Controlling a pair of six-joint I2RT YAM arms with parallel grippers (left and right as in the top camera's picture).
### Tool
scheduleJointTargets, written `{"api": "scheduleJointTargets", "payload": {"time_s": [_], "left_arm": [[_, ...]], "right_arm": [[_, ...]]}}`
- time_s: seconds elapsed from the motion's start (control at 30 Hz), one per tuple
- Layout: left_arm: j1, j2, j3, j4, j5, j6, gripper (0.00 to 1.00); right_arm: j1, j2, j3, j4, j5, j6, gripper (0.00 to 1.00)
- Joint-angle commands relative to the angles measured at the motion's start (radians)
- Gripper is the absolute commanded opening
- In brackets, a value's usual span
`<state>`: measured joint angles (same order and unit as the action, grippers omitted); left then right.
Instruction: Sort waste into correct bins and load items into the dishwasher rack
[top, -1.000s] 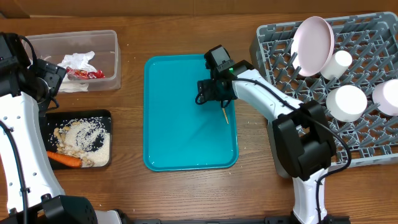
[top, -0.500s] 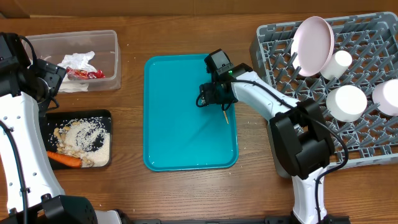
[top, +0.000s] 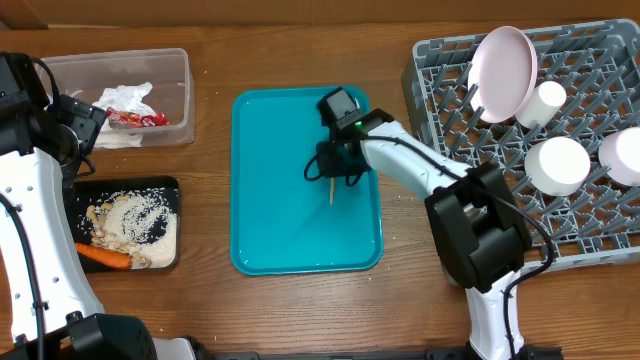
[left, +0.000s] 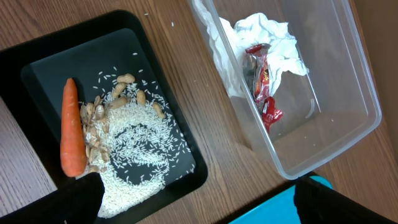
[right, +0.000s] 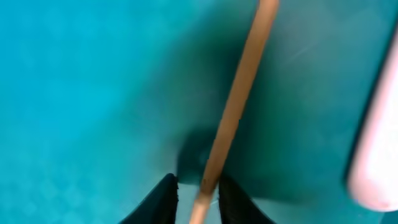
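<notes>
– Right gripper (right: 198, 198) first: slack or clenched?
– Neither yet, closing on the thin wooden stick (right: 239, 99), fingertips about to pinch low on the shaft, over the teal tray (top: 270, 220). Cannot tell whether lifted clear of the tray or touching it.
– And the left gripper (left: 198, 186)?
– Spread wide, holding nothing, above the table (top: 300, 310) between the black tray (left: 37, 68) and the clear tub (left: 348, 93).
– From the biggest down, then?
– Grey dishwasher rack (top: 440, 90) at far right. Inside it, the round pale pink plate (top: 503, 72) standing on edge, the white cup (top: 545, 103) just beside, two white bowls (top: 557, 165) (top: 625, 157) nearer the front.
– Then the bins?
– Clear tub at upper left, with crumpled napkins (left: 267, 34) and the red wrapper (left: 264, 87) lying against them. Black tray beside it, with the carrot (left: 71, 127) along one side, nuts (left: 96, 130) touching it, rice (left: 137, 162) heaped in the middle.
</notes>
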<state>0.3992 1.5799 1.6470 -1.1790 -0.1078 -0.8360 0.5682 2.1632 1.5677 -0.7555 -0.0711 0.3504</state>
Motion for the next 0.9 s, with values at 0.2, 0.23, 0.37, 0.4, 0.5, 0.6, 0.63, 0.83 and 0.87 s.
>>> {"api": "scheduleJointTargets", "payload": {"time_s": [0.2, 0.23, 0.37, 0.4, 0.5, 0.6, 0.63, 0.83, 0.87], "left_arm": [[-0.001, 0.004, 0.007, 0.002, -0.003, -0.009, 1.00], [-0.001, 0.004, 0.007, 0.002, -0.003, -0.010, 1.00], [-0.001, 0.004, 0.007, 0.002, -0.003, -0.009, 1.00], [-0.001, 0.004, 0.007, 0.002, -0.003, -0.010, 1.00], [-0.001, 0.004, 0.007, 0.002, -0.003, -0.010, 1.00], [-0.001, 0.004, 0.007, 0.002, -0.003, -0.009, 1.00], [-0.001, 0.004, 0.007, 0.002, -0.003, -0.009, 1.00], [-0.001, 0.004, 0.007, 0.002, -0.003, -0.010, 1.00], [-0.001, 0.004, 0.007, 0.002, -0.003, -0.009, 1.00]], "right_arm": [[0.041, 0.008, -0.023, -0.021, 0.058, 0.097, 0.04], [0.041, 0.008, -0.020, -0.028, 0.050, 0.100, 0.04], [0.029, -0.003, 0.045, -0.116, 0.016, 0.100, 0.04], [0.025, -0.014, 0.069, -0.143, 0.007, 0.100, 0.04], [0.000, -0.071, 0.159, -0.240, -0.001, 0.094, 0.04], [-0.048, -0.138, 0.252, -0.339, 0.000, 0.031, 0.04], [-0.070, -0.163, 0.285, -0.373, 0.000, 0.005, 0.04], [-0.277, -0.312, 0.420, -0.520, -0.029, -0.147, 0.08], [-0.309, -0.325, 0.420, -0.531, -0.060, -0.146, 0.18]]}}
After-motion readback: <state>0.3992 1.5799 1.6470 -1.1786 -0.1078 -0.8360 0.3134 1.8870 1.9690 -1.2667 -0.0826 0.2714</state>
